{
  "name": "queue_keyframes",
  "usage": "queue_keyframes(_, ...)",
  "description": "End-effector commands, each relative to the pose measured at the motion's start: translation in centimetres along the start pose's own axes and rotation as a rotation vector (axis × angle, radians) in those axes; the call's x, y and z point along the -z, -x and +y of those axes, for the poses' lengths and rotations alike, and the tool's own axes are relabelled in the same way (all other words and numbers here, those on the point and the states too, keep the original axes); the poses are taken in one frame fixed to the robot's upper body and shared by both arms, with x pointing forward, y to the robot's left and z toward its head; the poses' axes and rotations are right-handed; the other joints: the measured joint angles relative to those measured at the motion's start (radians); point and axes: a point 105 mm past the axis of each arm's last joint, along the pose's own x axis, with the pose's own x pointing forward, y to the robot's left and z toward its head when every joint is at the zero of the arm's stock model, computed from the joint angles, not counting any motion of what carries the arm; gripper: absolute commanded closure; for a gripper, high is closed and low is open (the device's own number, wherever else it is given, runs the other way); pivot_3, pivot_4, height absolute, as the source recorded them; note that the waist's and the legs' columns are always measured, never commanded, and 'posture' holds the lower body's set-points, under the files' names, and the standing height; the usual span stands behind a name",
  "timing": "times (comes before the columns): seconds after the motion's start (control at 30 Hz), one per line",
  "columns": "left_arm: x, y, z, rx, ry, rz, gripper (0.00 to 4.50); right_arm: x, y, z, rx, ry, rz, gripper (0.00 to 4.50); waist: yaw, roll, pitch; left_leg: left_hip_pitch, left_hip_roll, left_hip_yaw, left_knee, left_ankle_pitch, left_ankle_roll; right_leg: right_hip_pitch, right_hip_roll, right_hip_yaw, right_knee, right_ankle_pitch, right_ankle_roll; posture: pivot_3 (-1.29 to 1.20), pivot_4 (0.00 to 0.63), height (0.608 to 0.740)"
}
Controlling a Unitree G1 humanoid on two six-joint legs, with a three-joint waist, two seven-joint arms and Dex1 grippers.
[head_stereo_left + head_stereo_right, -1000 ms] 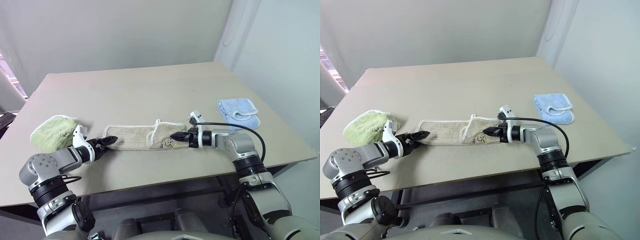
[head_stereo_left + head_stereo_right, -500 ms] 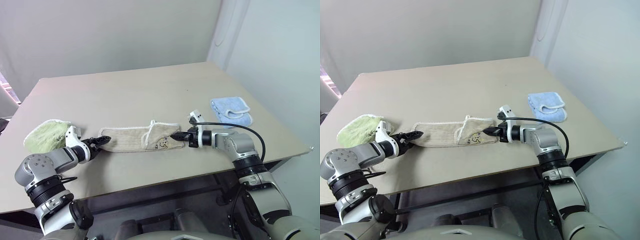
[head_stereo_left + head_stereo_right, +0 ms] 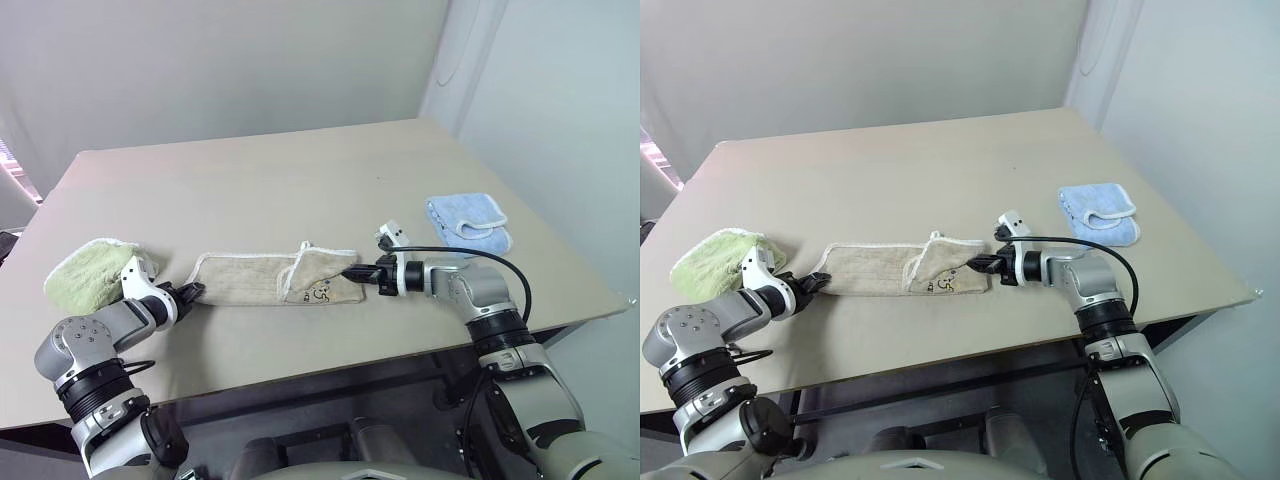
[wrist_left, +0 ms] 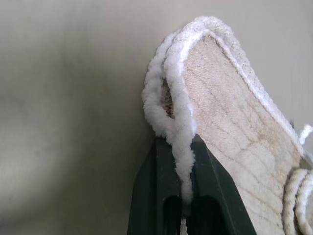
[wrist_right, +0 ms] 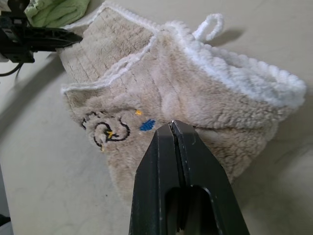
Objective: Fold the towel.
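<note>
So the left gripper (image 4: pixel 182 196) is pinched on the white corded edge of the towel (image 3: pixel 270 278) at its left end, and the right gripper (image 5: pixel 172 128) is clamped tight with its tips at the towel's right end (can't tell if it really has cloth). The towel lies stretched between them on the table (image 3: pixel 300 180), right end already folded over. Biggest risk imo: that thin cord slips out on the lift, or the left end drags into the green towel (image 3: pixel 88 274) sitting just beside it.

Beige table (image 3: pixel 300 170) against pale walls (image 3: pixel 220 60)
</note>
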Motion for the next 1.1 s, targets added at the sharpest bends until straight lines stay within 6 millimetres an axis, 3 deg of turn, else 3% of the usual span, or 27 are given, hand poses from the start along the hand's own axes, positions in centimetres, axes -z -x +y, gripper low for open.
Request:
queue_keyframes(0.03,-0.9,0.4,-0.9,0.001,-0.093,-0.046,4.49,-1.6,0.4,0.8,-0.037,0.068,-0.046,4.50,0.008,-0.001,0.000,-0.001,0.000,0.000,0.000,0.000,0.000,-0.001,0.000,0.000,0.000,0.000,0.000,0.00,0.000,0.729)
queue_keyframes(0.37,-1.5,1.5,-4.7,0.213,-0.222,-0.076,4.49,-3.2,2.4,3.6,-0.201,0.093,-0.140,4.50,0.023,-0.002,0.001,-0.015,-0.001,0.000,0.004,0.000,-0.001,-0.011,-0.001,0.000,0.000,0.000,0.000,0.00,0.000,0.729)
queue_keyframes(0.5,-0.9,1.6,-6.5,0.300,-0.213,-0.052,4.49,-3.1,2.6,3.4,-0.185,0.094,-0.135,4.50,0.027,-0.002,0.001,-0.015,-0.002,0.001,0.005,-0.001,-0.001,-0.011,-0.002,0.000,0.000,0.000,0.000,0.00,0.000,0.729)
queue_keyframes(0.67,0.9,0.9,-6.8,0.288,-0.212,0.002,4.49,-2.3,2.3,2.9,-0.151,0.109,-0.093,4.50,0.043,-0.002,0.001,-0.015,-0.002,0.001,0.006,-0.001,-0.001,-0.011,-0.001,0.000,0.000,0.000,0.000,0.00,0.000,0.729)
queue_keyframes(0.8,0.4,0.9,-6.8,0.252,-0.277,-0.057,4.49,-2.4,2.4,3.1,-0.156,0.109,-0.100,4.50,0.047,-0.002,0.001,-0.015,-0.002,0.001,0.006,-0.001,-0.001,-0.011,-0.001,0.000,0.000,0.000,0.000,0.00,0.000,0.729)
queue_keyframes(1.0,-0.6,1.4,-8.8,0.314,-0.460,-0.107,4.49,-2.6,3.1,3.0,-0.155,0.098,-0.112,4.50,0.047,-0.002,0.001,-0.015,-0.002,0.001,0.007,-0.001,-0.001,-0.011,-0.001,0.000,0.000,0.000,0.000,0.00,0.000,0.729)
queue_keyframes(1.1,0.0,1.4,-9.9,0.356,-0.572,-0.104,4.49,-2.9,3.5,2.8,-0.146,0.082,-0.132,4.50,0.046,-0.002,0.002,-0.015,-0.002,0.001,0.007,-0.001,-0.001,-0.010,-0.001,0.000,0.000,0.000,-0.001,0.00,0.000,0.729)
